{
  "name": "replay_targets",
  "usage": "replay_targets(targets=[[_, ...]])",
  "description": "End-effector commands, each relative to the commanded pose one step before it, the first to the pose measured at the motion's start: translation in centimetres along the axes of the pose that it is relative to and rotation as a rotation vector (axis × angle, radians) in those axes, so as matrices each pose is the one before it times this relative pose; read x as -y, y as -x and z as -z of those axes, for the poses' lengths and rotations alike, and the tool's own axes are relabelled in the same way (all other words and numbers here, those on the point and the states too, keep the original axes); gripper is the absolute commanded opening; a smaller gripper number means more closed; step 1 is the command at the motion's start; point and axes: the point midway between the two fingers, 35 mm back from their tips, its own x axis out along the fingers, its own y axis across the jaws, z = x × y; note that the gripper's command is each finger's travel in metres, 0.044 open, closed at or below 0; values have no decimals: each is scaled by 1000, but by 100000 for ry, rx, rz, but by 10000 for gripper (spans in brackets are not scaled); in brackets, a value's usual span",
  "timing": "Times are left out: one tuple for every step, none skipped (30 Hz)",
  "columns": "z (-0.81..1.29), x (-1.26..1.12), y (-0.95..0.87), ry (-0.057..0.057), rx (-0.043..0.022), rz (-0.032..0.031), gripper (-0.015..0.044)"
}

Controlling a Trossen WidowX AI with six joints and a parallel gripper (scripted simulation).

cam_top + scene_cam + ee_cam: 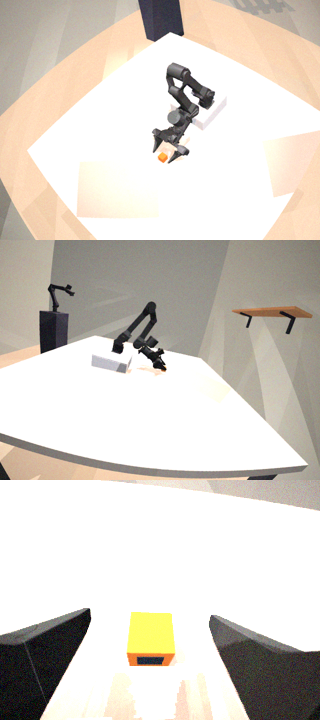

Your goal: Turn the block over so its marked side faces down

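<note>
The small orange cube block (151, 637) rests on the white table (200, 540), between the black gripper's (165, 155) wide-open, empty fingers. Its dark marked side faces the gripper, not down; regrasping and another quarter turn seem needed.

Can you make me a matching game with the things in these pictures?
Match each thing with its clue.

1. orange block
2. hand
3. wooden shelf
4. grey base box

A. fixed to the wall
B. open wide, holding nothing
C. resting on the table between the fingers, dark square facing the wrist camera
D. under the arm's foot

Pairs: 1-C, 2-B, 3-A, 4-D
</note>
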Motion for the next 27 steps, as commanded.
replay_targets(targets=[[24, 27, 16, 332, -38, 214, 440], [0, 0, 0, 0, 0, 0, 440], [0, 0, 0, 0, 0, 0, 440], [0, 0, 0, 0, 0, 0, 440], [0, 0, 0, 0, 0, 0, 440], [0, 0, 0, 0, 0, 0, 440], [0, 0, 0, 0, 0, 0, 440], [0, 0, 0, 0, 0, 0, 440], [0, 0, 0, 0, 0, 0, 440], [0, 0, 0, 0, 0, 0, 440], [0, 0, 0, 0, 0, 0, 440], [0, 0, 0, 0, 0, 0, 440], [0, 0, 0, 0, 0, 0, 440], [0, 0, 0, 0, 0, 0, 440], [0, 0, 0, 0, 0, 0, 440], [0, 0, 0, 0, 0, 0, 440], [0, 0, 0, 0, 0, 0, 440], [0, 0, 0, 0, 0, 0, 440], [0, 0, 0, 0, 0, 0, 440], [0, 0, 0, 0, 0, 0, 440], [0, 0, 0, 0, 0, 0, 440], [0, 0, 0, 0, 0, 0, 440], [4, -8, -42, 45, -290, -23, 440], [9, -23, -122, 134, -871, -70, 440], [4, -37, -193, 222, -1452, -118, 440], [-19, -50, -245, 308, -2034, -167, 440], [-62, -61, -269, 392, -2616, -219, 440]])
